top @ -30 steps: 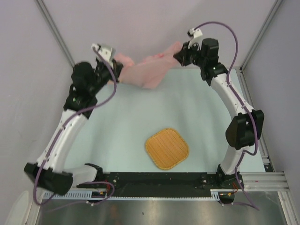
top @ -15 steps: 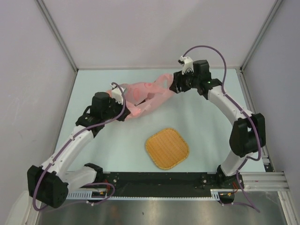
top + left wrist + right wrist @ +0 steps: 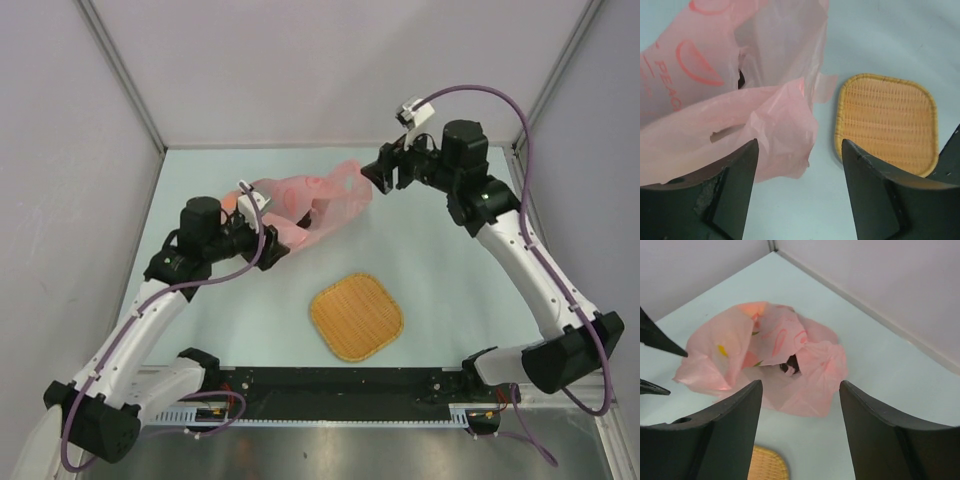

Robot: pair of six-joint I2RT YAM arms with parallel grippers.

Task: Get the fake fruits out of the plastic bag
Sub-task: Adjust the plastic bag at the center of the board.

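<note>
The pink plastic bag [image 3: 312, 203] lies crumpled on the table, its mouth loose. The fake fruits stay mostly hidden inside it. A dark fruit [image 3: 791, 364] shows through the opening, and yellow and orange patches glow through the film. My left gripper [image 3: 270, 238] stands open at the bag's left end; in its wrist view the bag [image 3: 740, 105] lies just beyond the left finger and nothing sits between the jaws. My right gripper [image 3: 372, 175] hangs open off the bag's right end, well above the bag [image 3: 790, 355], holding nothing.
A woven orange-tan square tray [image 3: 356, 316] lies on the table in front of the bag, toward the arm bases; it also shows as the tray [image 3: 887, 122] beside the left gripper's right finger. Pale walls and metal frame rails close in the back and sides.
The bag came down from the air onto the table. Both grippers then opened and let it go, and the right gripper drew back toward the arm bases.
</note>
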